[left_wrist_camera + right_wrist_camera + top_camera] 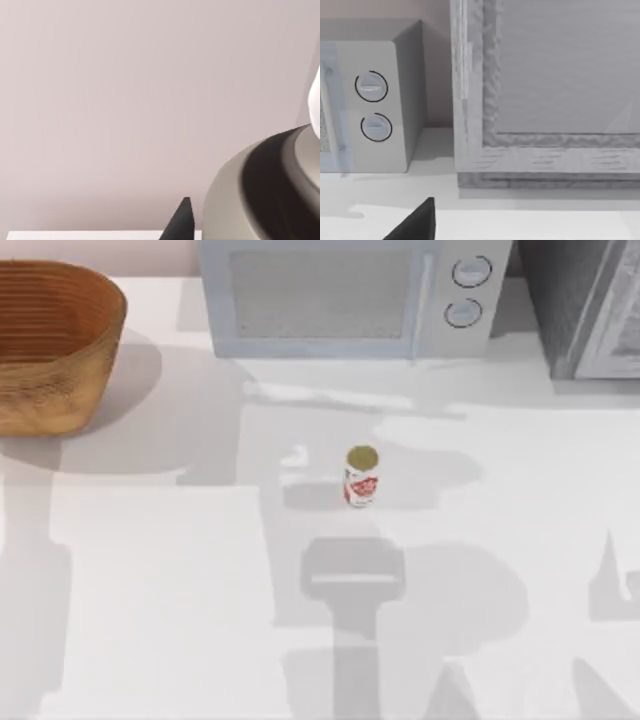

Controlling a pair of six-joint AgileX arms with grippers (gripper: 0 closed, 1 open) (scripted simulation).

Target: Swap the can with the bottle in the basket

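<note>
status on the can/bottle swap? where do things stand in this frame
The can stands upright on the table, mid-table, in front of the microwave. The basket sits at the table's far left; I can't see into it from here, and I see the bottle in the left wrist view. The bottle is in my left gripper. This fits either the can waiting to go in, or a can just taken out.

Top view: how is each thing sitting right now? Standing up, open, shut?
Can: standing upright on the table, out in the middle, nothing touching it.
Basket: upright at the table's far left; its inside is hidden.
Microwave: door shut, at the back.
Grey box: at the back right, state unclear.
</note>
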